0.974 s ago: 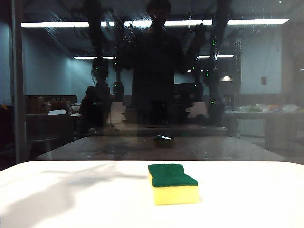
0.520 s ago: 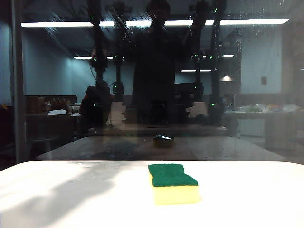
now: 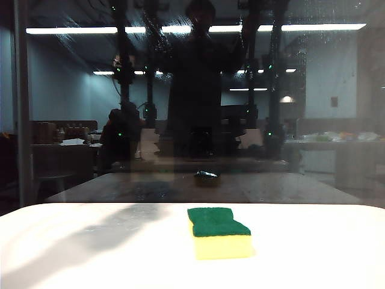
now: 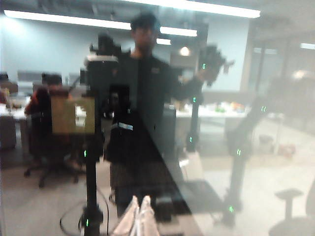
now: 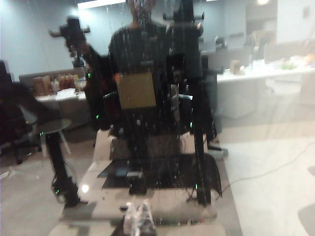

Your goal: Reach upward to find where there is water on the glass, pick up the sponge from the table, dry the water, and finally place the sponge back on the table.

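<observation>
Wrist views: left hand (image 4: pixel 138 216) closed | right hand (image 5: pixel 137 219) closed | facing glass (image 4: pixel 275 123)

We see little of our own body directly: the left gripper (image 4: pixel 139 216) shows as two pale, whitish, tapered fingertips pressed together at 6 o'clock, and the right gripper (image 5: pixel 138 216) as two translucent, glassy fingertips, likewise closed, at 6 o'clock.

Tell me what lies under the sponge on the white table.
The sponge rests flat on the bare white table, green scouring side up, yellow foam below. Nothing else shows beneath it; the tabletop directly under it is covered.
</observation>
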Controlling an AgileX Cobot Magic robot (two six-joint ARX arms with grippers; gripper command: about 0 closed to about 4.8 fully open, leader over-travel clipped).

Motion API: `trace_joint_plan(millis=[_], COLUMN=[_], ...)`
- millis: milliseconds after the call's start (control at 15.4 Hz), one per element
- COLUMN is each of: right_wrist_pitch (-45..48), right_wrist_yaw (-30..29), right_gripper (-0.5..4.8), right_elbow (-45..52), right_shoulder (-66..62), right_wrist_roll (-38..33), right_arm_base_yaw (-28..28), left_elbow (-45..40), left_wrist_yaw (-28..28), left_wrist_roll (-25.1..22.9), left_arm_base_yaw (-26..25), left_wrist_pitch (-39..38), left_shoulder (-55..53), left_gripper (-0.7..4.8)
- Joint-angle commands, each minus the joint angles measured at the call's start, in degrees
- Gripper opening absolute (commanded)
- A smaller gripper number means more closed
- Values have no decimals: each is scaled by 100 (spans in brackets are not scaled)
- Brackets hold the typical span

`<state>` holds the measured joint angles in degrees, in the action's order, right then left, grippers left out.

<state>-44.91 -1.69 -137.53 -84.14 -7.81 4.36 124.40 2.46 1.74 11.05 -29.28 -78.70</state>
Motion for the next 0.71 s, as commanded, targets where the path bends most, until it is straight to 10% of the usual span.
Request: trace_joint_plan(millis=[65,714], right_wrist_pitch=[177,273], right_wrist_yaw=[-17,-684], right_gripper=[-6,-6], right_elbow=[-31,-33], right_shoulder=[0,4], right_wrist_roll=[-13,-13], right_arm_base_yaw=[-2,-2], left_elbow=[22,24], left_wrist_yaw=[118,717], left_wrist_roll=[-22,31], left_arm_base_yaw=[-2,-2], left_wrist_pitch=[61,66], left_shoulder=[-94,-85], left_gripper=[-5,-5])
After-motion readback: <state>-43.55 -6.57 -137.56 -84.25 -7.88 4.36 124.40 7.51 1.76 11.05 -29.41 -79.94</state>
